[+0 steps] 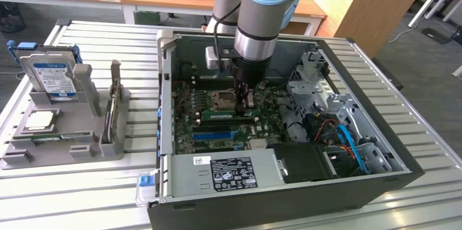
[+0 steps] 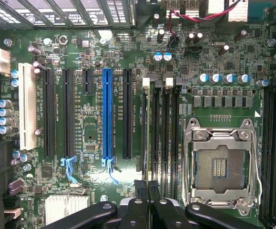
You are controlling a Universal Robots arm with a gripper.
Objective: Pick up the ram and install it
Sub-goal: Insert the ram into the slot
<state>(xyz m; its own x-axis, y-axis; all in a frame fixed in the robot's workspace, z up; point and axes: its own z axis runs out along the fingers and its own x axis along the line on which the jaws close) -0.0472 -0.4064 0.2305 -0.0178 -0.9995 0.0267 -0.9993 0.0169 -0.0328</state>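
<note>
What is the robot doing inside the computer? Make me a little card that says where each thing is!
gripper: shut, reaching down inside the open computer case, tips at one end of the ram
ram: green stick lying along a slot on the motherboard, near the processor socket
gripping or pushing: cannot tell
tray: outside the case, holds the hard drive and a silver chip

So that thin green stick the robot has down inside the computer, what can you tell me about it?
The ram is a long, slim green circuit-board strip. It stands on its long edge, level, low over the motherboard, beside the empty silver processor socket and in line with the memory slots. The shut fingers grip its top edge. Whether it is fully seated cannot be told.
</note>
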